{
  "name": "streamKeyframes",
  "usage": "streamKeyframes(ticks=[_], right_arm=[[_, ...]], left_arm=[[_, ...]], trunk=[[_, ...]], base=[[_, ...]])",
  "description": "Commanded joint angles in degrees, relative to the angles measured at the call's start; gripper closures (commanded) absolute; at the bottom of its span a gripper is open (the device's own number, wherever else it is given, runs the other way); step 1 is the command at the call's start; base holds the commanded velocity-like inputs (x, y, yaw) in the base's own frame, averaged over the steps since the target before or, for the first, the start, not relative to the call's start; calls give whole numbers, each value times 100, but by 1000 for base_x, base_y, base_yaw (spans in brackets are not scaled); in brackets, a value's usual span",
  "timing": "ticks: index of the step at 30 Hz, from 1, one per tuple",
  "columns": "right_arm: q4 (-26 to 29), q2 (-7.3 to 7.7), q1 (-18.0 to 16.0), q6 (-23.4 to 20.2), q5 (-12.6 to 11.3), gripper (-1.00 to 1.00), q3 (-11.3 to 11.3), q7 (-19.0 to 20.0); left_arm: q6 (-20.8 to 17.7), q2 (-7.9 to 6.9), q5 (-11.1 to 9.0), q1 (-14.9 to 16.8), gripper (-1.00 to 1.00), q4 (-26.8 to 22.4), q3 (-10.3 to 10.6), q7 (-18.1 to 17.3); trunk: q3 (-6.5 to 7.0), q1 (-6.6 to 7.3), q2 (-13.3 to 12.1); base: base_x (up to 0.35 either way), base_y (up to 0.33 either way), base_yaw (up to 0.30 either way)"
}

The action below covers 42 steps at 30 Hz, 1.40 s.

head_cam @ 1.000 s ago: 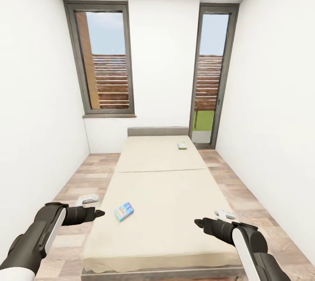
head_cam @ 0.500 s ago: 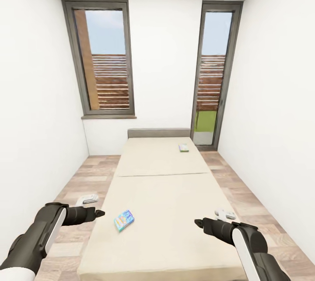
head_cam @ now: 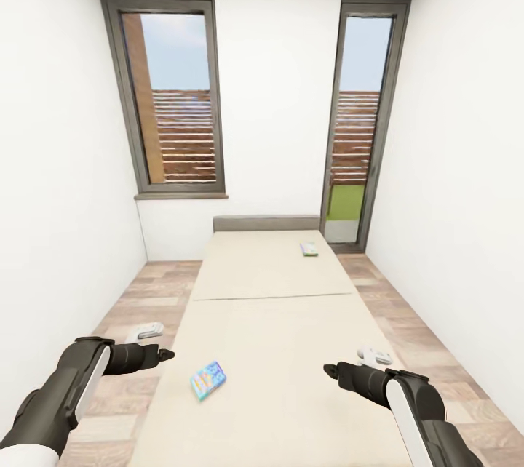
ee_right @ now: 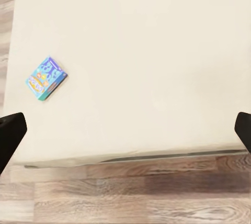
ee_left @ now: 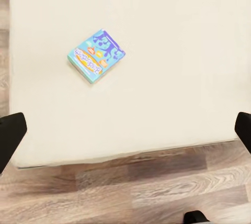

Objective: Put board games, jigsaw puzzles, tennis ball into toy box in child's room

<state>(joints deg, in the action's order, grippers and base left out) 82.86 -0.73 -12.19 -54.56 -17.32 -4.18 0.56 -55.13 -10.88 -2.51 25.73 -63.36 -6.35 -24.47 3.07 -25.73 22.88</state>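
We face the bed [head_cam: 276, 321] down its length, both arms held low at its near corners, likely so either can reach in. The left gripper [head_cam: 149, 331] and right gripper [head_cam: 375, 357] have nothing in them; in each wrist view the fingertips sit at opposite edges, so the jaws look wide apart. The blue game [head_cam: 208, 379] lies lower left; a second, probably white-blue, game [head_cam: 308, 249] lies near the headboard [head_cam: 266, 222].

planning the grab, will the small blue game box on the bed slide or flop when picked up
The blue game box looks thin and rigid, so probably no flop. Lying flat on the soft-looking bed, it may resist sliding, and its low edges could be hard to pinch.
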Motion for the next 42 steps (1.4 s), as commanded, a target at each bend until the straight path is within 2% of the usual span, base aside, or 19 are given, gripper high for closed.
streamKeyframes(ticks=[1, 17, 42], right_arm=[[4, -6, -2, -28, -8, -100, -13, 6], [2, -6, -2, -28, -8, -100, -13, 6], [-1, -6, -2, -11, -17, -100, -22, -3]], left_arm=[[-33, 1, -23, 2, -100, -1, -7, -3], [-13, 7, -20, 2, -100, -1, 1, 4], [37, 9, -13, 2, -100, 8, 2, 3]], trunk=[[-2, -5, 4], [-2, -5, 4], [-2, -5, 4]], base=[[239, 122, 0], [238, 54, 0], [161, 37, 0]])
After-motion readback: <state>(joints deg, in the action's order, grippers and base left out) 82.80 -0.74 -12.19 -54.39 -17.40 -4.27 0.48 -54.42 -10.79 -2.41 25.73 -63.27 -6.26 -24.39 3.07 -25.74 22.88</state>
